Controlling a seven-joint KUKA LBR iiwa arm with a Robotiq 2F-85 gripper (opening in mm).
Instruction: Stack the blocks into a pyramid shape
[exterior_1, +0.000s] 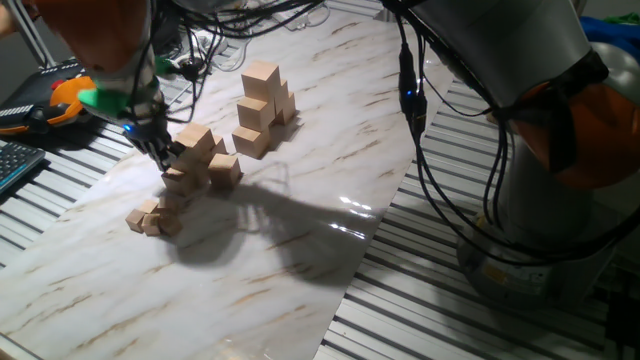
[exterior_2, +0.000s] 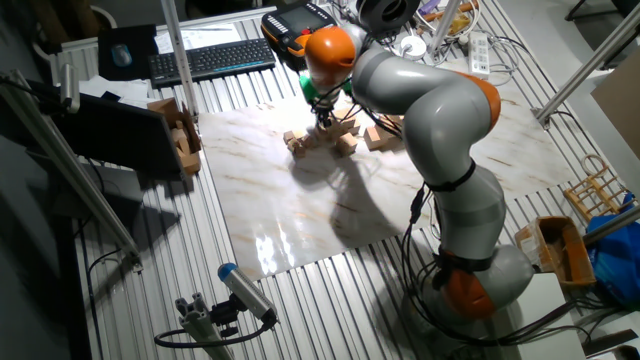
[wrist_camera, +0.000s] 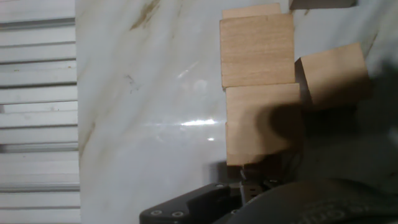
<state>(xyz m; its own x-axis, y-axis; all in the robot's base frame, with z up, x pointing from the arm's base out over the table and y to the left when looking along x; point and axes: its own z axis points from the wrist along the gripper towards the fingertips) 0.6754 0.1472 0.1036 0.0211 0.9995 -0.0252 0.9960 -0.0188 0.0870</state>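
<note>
Fingers (exterior_1: 160, 148) touch pale-tan wooden blocks (exterior_1: 262, 108) (plain cubes).

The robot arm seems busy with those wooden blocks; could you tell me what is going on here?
The gripper is down at a loose cluster of blocks on the marble board, apparently building. A second pile, a few blocks high, stands further back. Some smaller cubes lie at the cluster's near end. No tidy pyramid yet. Whether the gripper holds a block, I cannot tell.

Gripper (exterior_1: 160, 148) among blocks on a marble board (exterior_1: 300, 220)

It touches the near-left block cluster (exterior_1: 195, 160); a taller stack (exterior_1: 262, 108) stands farther right.
</note>
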